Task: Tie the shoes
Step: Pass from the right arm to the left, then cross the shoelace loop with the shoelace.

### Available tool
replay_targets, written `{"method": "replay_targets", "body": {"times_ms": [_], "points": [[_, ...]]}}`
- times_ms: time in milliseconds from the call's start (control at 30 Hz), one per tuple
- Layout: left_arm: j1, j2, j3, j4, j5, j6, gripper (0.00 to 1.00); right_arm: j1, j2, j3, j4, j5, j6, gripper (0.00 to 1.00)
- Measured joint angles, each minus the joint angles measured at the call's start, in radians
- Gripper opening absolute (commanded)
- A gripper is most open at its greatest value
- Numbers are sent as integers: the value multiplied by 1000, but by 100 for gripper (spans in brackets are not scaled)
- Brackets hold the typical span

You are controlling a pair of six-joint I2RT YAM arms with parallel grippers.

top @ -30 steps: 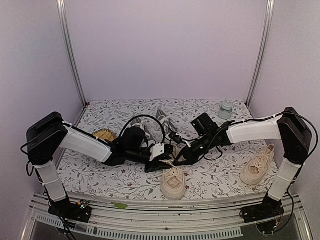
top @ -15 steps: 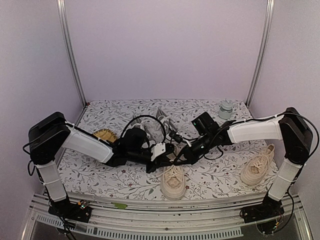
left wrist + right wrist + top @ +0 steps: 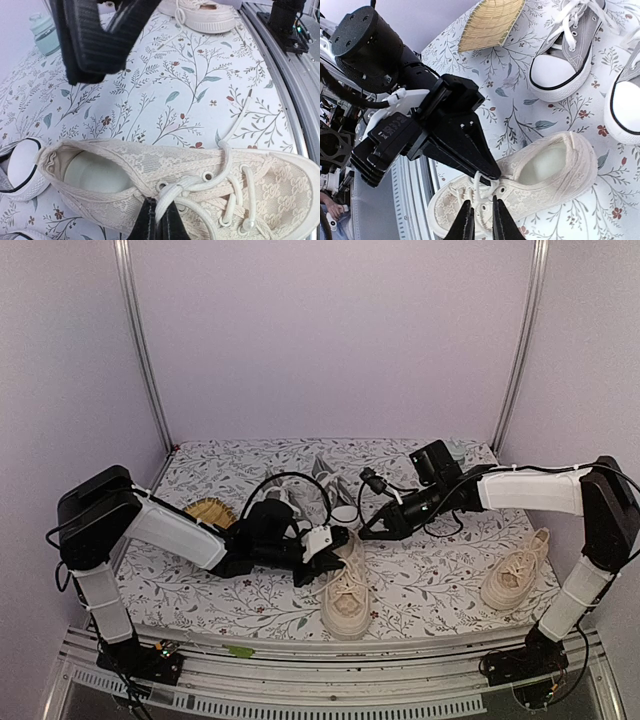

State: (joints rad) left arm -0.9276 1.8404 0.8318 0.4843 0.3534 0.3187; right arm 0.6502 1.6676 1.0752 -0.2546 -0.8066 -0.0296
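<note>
From above, the left arm [image 3: 195, 532] hides part of the grey shoes [image 3: 332, 488]; the jar [image 3: 459, 446], perhaps glass, peeks from behind the right arm [image 3: 525, 490].

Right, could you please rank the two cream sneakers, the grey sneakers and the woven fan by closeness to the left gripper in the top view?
1. The centre cream sneaker, directly under the left gripper, which pinches its lace.
2. The grey sneakers, just behind it.
3. The woven fan, off to the left.
4. The other cream sneaker, far right.
</note>
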Motion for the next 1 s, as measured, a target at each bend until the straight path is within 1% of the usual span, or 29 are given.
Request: {"method": "replay_targets", "body": {"times_ms": [100, 300, 467, 667, 800, 1000], "points": [[-3, 0, -8, 12, -12, -1, 0, -8, 39, 19, 5, -3, 10, 10], [-7, 0, -14, 27, -23, -6, 0, 47, 158, 37, -8, -8, 2, 9], [-8, 0, -14, 35, -23, -10, 0, 72, 176, 37, -4, -22, 3, 7], [-8, 0, -15, 40, -23, -17, 0, 74, 185, 36, 18, -37, 6, 9], [-8, 0, -19, 41, -23, -18, 0, 74, 193, 36, 24, -34, 7, 12], [-8, 0, -27, 43, -27, -21, 0, 83, 201, 36, 27, -3, 6, 16]]}}
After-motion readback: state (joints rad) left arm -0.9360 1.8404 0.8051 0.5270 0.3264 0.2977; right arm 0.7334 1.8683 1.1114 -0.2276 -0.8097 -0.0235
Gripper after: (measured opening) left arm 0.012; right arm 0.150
